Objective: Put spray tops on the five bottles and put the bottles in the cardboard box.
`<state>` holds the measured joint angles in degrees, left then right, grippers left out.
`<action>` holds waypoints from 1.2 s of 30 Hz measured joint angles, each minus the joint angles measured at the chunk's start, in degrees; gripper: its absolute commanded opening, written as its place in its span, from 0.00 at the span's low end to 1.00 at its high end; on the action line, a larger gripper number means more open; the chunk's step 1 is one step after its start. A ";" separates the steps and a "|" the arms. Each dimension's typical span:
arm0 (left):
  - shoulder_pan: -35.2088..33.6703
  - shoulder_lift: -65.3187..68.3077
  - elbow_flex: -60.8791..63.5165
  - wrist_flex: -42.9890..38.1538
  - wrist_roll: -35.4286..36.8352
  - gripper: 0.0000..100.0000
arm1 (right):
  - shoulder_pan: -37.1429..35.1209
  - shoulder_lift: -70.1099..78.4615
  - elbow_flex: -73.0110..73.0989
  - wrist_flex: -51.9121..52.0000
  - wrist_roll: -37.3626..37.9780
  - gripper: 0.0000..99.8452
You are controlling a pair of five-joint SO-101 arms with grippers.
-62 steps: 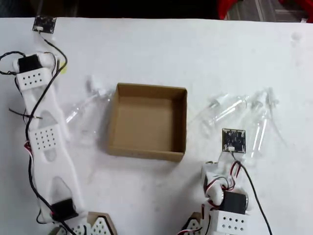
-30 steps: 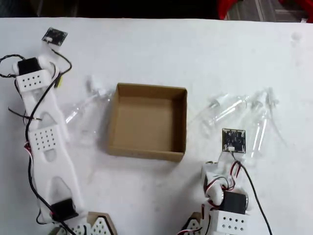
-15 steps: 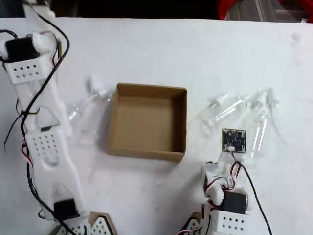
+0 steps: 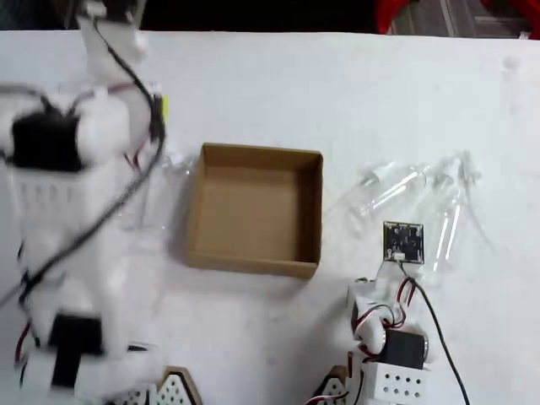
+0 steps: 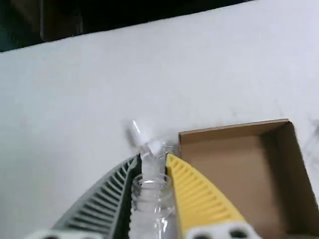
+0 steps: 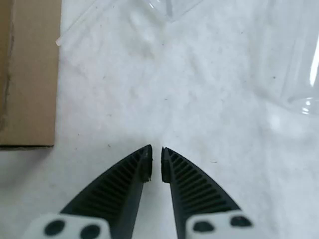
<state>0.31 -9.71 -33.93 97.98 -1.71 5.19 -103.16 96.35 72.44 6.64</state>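
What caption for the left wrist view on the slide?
Left gripper holding an uncapped bottle by the neck, a spray top on the table just ahead, beside the box corner.

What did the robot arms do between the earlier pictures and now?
The left arm rose off the table's left side and swung toward the cardboard box. The left gripper holds a clear bottle by the neck, just short of a spray top. The right arm, the box and the bottles on its other side stayed put.
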 measured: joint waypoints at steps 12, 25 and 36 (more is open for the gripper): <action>4.84 -41.85 74.46 -63.56 0.18 0.02 | 0.00 0.00 0.00 0.00 0.00 0.02; 13.89 -43.43 110.51 -118.68 10.02 0.02 | 0.00 0.00 0.00 0.00 0.00 0.02; 11.34 -2.37 105.67 -153.58 9.05 0.02 | 0.00 0.00 0.00 0.00 0.00 0.02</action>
<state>11.65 -12.09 71.74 -55.60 7.34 5.19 -103.16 96.35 72.44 6.64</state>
